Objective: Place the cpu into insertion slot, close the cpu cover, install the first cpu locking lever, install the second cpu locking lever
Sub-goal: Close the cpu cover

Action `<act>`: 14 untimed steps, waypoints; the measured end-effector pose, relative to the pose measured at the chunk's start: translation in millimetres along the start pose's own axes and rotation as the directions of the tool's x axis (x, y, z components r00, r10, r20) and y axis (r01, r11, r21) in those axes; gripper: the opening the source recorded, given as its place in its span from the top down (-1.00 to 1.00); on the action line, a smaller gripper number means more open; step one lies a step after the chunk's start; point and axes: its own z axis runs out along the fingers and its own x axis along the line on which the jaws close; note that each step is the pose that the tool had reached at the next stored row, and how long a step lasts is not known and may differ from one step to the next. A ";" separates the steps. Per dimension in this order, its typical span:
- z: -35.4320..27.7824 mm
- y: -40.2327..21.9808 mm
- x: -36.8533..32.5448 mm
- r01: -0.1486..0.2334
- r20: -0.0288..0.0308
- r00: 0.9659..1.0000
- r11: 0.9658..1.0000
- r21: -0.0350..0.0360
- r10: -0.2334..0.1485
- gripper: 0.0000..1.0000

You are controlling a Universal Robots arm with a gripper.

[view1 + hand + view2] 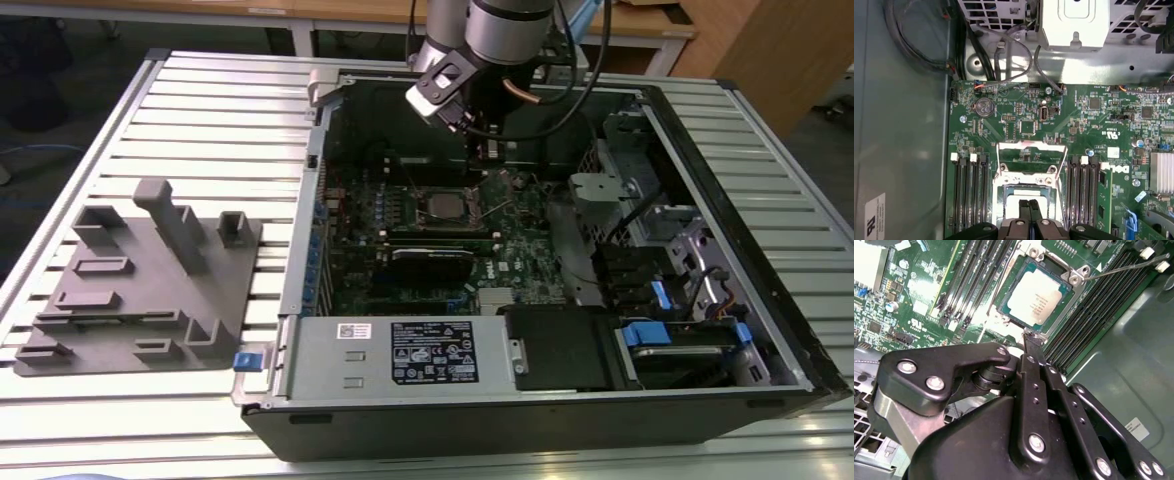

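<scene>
Cpu (1036, 300) lies flat, shiny face up, inside insertion slot (1074, 279), near middle of exterior view. Square; its edges line up with slot rim. Cpu cover (1030, 150) tipped up, open, off cpu. Gripper (1029, 206) fingers pressed together, nothing between, tips over slot edge. Black memory slots (969, 195) crowd two sides. Bare case wall (1134, 355) gives room beyond.

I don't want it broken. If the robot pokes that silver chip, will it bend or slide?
Probably no bending: the chip has a flat metal face, so it looks stiff. Likely no sliding: it sits inside the socket. Thin, so probably light.
</scene>
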 end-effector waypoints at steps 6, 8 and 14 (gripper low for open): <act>-2.2 0.4 0.0 0.000 0.000 1.000 1.000 0.000 0.000 0.79; -2.7 0.4 0.1 0.000 0.000 1.000 1.000 0.000 0.000 0.79; -2.6 2.7 0.0 0.000 0.000 1.000 1.000 0.000 0.000 0.79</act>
